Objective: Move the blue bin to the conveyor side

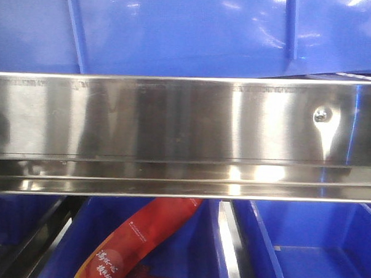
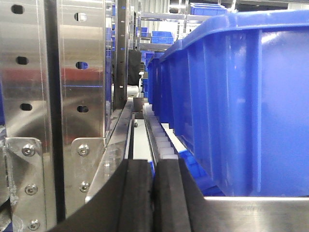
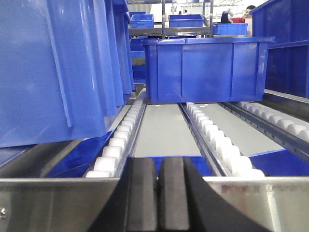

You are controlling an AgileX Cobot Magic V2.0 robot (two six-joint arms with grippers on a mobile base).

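1. Blue bin (image 2: 241,96) sits on the roller rack (image 3: 112,151), between the two grippers.
2. Left gripper (image 2: 153,169) and right gripper (image 3: 158,169): jaws pinched together, empty.
3. Looks stiff, glossy, probably slippery; squeeze opposite walls or hook the rim.

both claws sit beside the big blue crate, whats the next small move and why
Probably ease both claws inward against the large glossy blue plastic bin: the left claw has its wall on the right, the right claw has it on the left, and both are shut on nothing. The bin sits on the white roller track, ungripped.
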